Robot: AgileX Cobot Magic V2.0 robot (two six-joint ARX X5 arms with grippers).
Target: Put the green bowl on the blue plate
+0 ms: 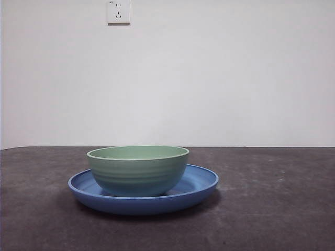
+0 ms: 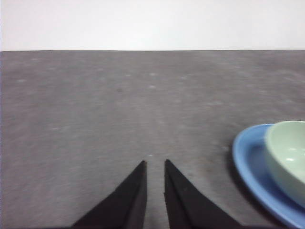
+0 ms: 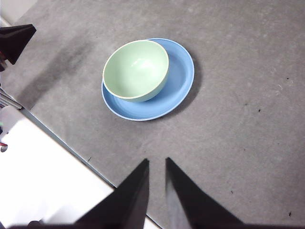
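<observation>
The green bowl (image 1: 137, 170) sits upright on the blue plate (image 1: 201, 184), off-centre, on the worktop (image 1: 282, 209). Left tool (image 2: 155, 163) and right tool (image 3: 157, 161) hang nearly closed, empty, touching nothing.

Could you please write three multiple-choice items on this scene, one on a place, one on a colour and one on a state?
1. Where is the green bowl?
A. beside the plate
B. on the blue plate, off-centre
C. in an end effector

2. What colour is the wall socket?
A. white
B. black
C. red

3. How do the jaws of the right end effector stand?
A. clamped on the bowl
B. spread wide over the plate
C. nearly together, holding nothing

Answers: 1 B, the right wrist view shows the bowl toward one side of the plate. 2 A, it looks white on the wall. 3 C, only a narrow gap shows, above the table.
</observation>
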